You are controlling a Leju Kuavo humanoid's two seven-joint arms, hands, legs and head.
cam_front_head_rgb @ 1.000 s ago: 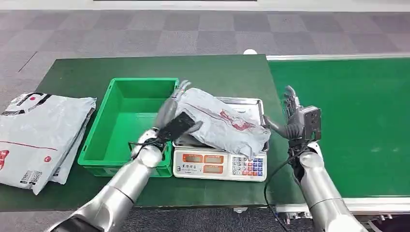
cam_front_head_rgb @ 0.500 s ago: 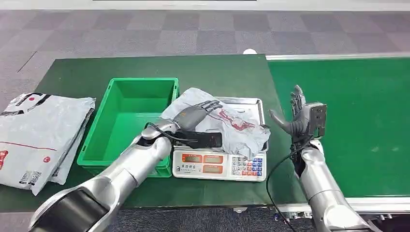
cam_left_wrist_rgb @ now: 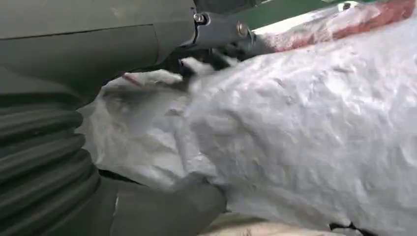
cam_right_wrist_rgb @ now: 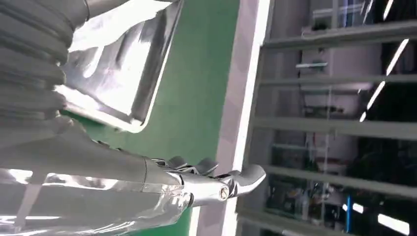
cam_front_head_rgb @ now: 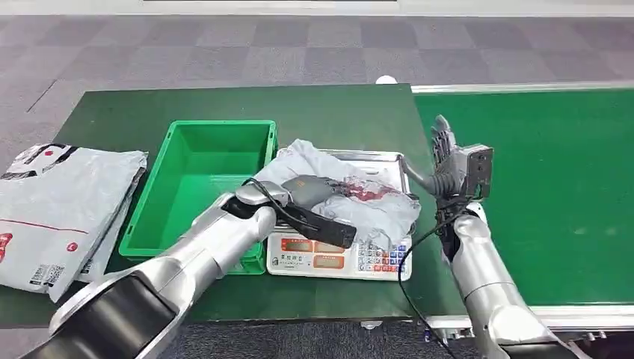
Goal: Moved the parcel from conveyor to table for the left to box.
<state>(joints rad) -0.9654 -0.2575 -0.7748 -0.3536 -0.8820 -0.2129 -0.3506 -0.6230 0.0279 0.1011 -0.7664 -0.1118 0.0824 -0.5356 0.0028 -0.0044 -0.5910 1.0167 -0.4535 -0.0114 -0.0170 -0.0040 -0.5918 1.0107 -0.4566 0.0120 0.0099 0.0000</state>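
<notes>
The grey parcel (cam_front_head_rgb: 351,198) lies crumpled on the weighing scale (cam_front_head_rgb: 340,254), beside the green crate (cam_front_head_rgb: 196,187). The left hand (cam_front_head_rgb: 310,191) presses on it, grip unclear; the right hand (cam_front_head_rgb: 442,161) hangs spread, empty. Risk: slack film slipping, snagging the scale's pan.

My right robot hand (cam_right_wrist_rgb: 147,182) reaches out empty, fingers (cam_right_wrist_rgb: 231,184) extended together. Beside it a shiny steel tray (cam_right_wrist_rgb: 130,73) rests on the weighing scale, before grey shelving (cam_right_wrist_rgb: 334,123).

Green table (cam_front_head_rgb: 336,112), green bin (cam_front_head_rgb: 196,191), scale (cam_front_head_rgb: 340,258), grey bags (cam_front_head_rgb: 60,209)
</notes>
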